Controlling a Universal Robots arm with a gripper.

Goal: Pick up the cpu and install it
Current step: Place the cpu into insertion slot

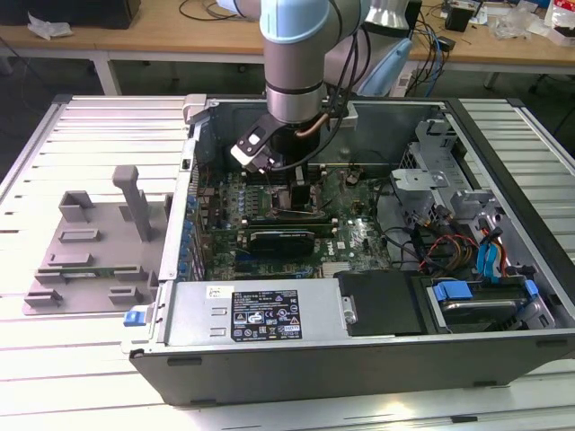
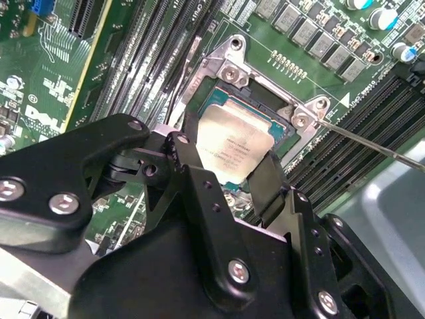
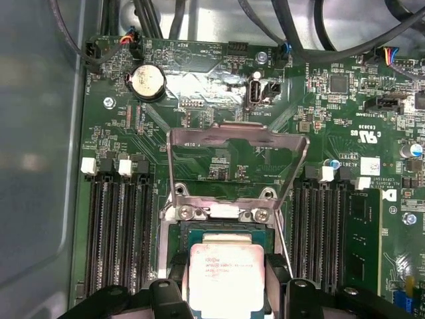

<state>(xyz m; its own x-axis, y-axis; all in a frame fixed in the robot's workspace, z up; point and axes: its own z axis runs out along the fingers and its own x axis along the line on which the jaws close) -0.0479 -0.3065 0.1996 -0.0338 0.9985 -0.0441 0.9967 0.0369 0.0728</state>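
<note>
The cpu (image 2: 229, 136) (image 3: 224, 272), a flat square chip with a shiny silver top, lies level over the black motherboard socket (image 2: 262, 100). In both wrist views my gripper (image 2: 226, 154) (image 3: 226, 287) straddles it, with one black finger against each of two opposite edges, so it is shut on the chip. The socket's metal load frame (image 3: 238, 138) stands hinged up beyond the chip. In the exterior view the arm reaches down into the open computer case, and the gripper (image 1: 289, 180) is low over the board's middle.
Memory slots (image 3: 113, 226) flank the socket on both sides. A thin metal lever rod (image 2: 372, 143) juts out beside it. A grey plastic tray (image 1: 90, 260) lies at the exterior view's left, outside the case. The power supply (image 1: 252, 314) and the drive cage (image 1: 449, 180) crowd the case.
</note>
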